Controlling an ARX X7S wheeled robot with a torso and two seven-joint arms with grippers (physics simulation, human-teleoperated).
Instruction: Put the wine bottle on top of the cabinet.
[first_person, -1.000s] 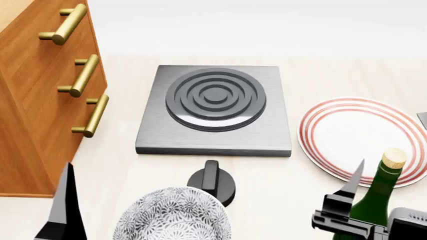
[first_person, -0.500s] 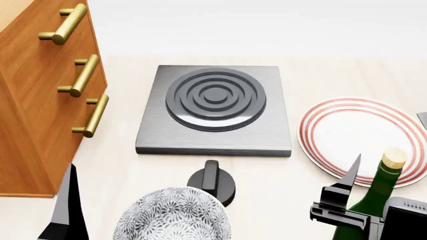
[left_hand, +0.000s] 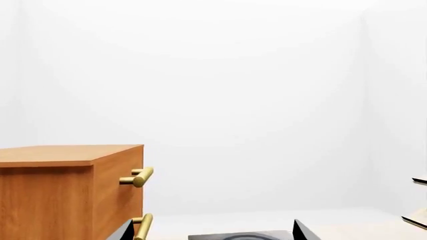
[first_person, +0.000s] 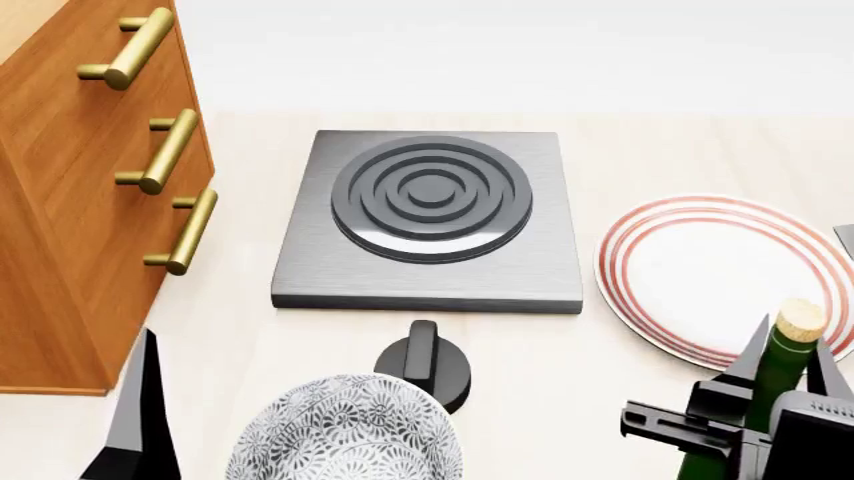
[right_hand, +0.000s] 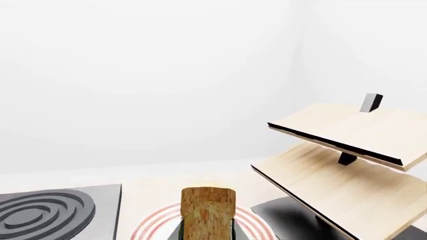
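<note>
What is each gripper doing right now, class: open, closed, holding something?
Left gripper: open, holding nothing.
Right gripper: straddles the wine bottle neck; grip cannot be told.

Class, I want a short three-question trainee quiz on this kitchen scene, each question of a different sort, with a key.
1. True or false: the wine bottle stands on top of the cabinet.
2. Which hand has its fingers either side of the bottle's neck? A left hand B right hand
3. Fill in: the hotplate lies between the cabinet and the striped ____.

Key: 1 false; 2 B; 3 plate.
</note>
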